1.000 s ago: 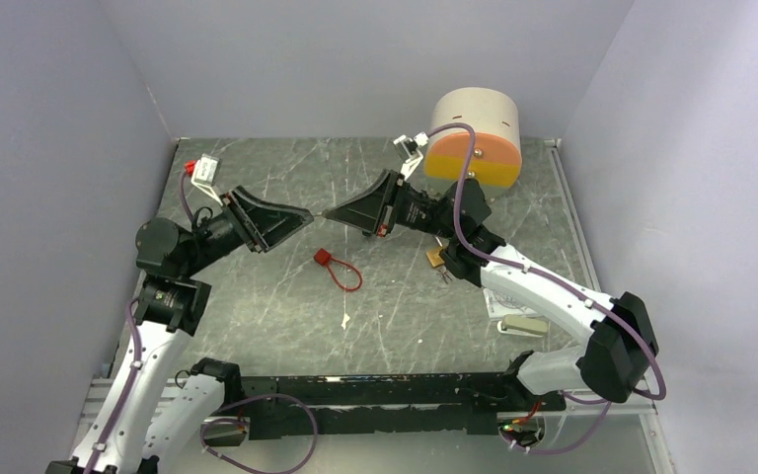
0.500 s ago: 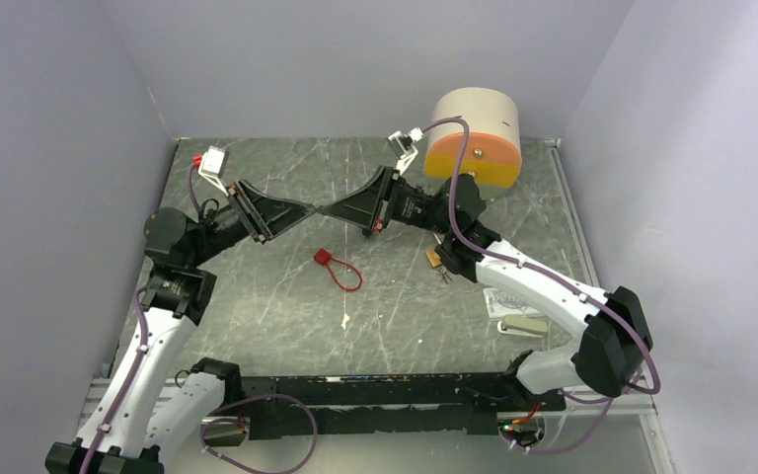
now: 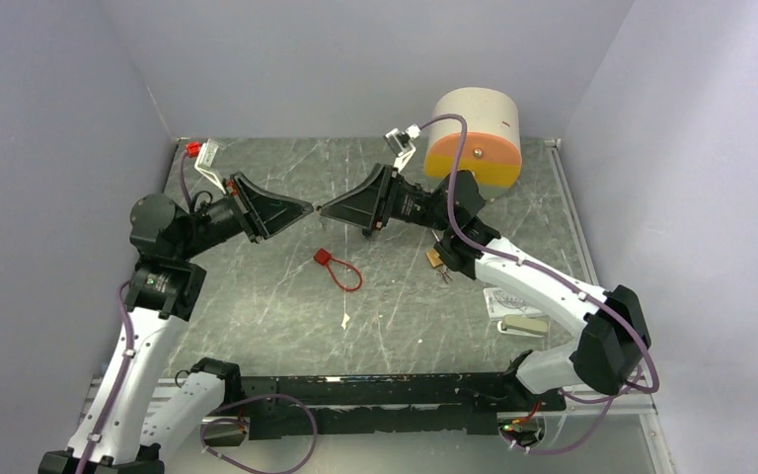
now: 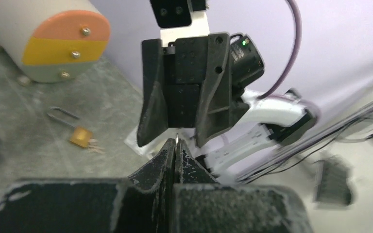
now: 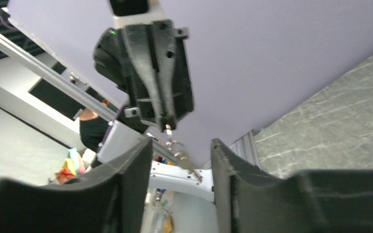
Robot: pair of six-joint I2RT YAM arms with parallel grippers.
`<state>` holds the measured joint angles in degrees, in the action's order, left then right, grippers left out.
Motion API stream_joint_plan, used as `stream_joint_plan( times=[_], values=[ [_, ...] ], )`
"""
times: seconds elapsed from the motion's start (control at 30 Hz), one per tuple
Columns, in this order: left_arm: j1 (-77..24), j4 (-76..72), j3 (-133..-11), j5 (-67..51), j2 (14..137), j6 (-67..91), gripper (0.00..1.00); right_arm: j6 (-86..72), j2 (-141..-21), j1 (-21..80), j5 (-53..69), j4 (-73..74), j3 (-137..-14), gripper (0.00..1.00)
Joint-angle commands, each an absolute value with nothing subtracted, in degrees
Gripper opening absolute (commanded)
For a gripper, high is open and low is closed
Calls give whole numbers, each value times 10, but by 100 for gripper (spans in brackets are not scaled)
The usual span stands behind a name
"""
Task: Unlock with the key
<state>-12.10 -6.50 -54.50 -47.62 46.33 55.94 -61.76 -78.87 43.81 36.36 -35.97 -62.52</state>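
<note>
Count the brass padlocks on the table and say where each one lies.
1. The brass padlock lies on the table right of centre, partly under the right arm, nearer the robot than the orange-faced drum. The arms could hide another.

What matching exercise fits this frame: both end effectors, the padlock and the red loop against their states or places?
1 left end effector
2 right end effector
3 padlock
4 red loop

A open, holding nothing
B on the table, in the open near its middle
C shut on the key
D on the table, close beside the right arm

Pairs: 1-C, 2-A, 3-D, 4-B
</note>
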Motion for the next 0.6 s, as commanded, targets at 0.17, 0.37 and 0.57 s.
stream_joint_plan(
  times=[0.17, 0.37, 0.57],
  values=[
    [-122, 141, -692, -605, 462, 104, 3, -608, -755, 413, 413, -337, -675, 70],
    [-122, 223, -752, -686, 495, -92, 3, -632, -779, 414, 506, -344, -728, 70],
    [-122, 204, -773, -751, 513, -153, 2, -686, -816, 434, 579, -397, -757, 70]
  ],
)
